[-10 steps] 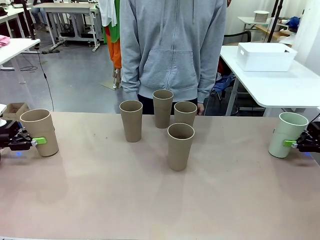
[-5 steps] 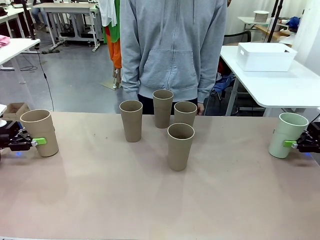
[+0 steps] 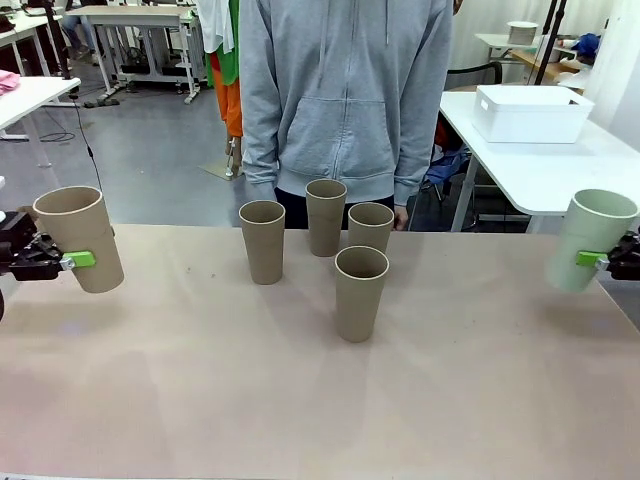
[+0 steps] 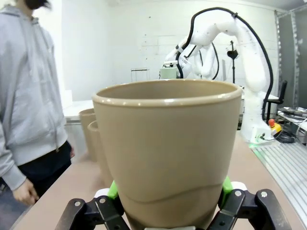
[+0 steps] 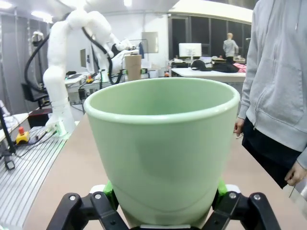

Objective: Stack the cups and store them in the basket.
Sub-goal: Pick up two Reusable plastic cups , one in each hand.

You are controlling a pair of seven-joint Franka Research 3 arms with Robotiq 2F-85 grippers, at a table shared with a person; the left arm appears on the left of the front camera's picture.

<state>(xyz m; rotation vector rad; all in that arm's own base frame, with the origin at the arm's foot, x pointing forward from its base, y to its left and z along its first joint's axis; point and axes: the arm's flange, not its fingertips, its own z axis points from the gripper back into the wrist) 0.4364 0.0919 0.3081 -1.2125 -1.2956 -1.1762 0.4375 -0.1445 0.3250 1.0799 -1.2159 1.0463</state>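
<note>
At the left edge of the front view the left gripper (image 3: 84, 262) has its jaws clamped on a tan cup (image 3: 75, 235), which hangs tilted above the table (image 3: 300, 400) with its rim leaning outward. At the right edge the right gripper (image 3: 597, 260) is clamped the same way on the pale green cup (image 3: 592, 238), also clear of the surface and tipped. Both wrist views show the green pads biting low on the tapered walls, near the base. A cup held there could swing about the pad line or slide out if either arm moves sharply. Squeezing harder might buckle the thin wall. Four more tan cups stand upright and close together in the middle: one nearest the camera (image 3: 360, 293), one behind it to the right (image 3: 370, 228), a rear one (image 3: 325, 216) and a left one (image 3: 262, 241). Lowering a tilted cup onto one of these risks catching rim on rim, which could jam the nest or knock over the neighbours. The person's hand (image 3: 402, 216) hangs just behind that cluster and could be brushed. The white basket (image 3: 530, 113) sits on a separate table at the upper right, well apart from every cup. Whether either arm can reach it is hard to judge from here. A tall stack carried that far would be prone to toppling.
</note>
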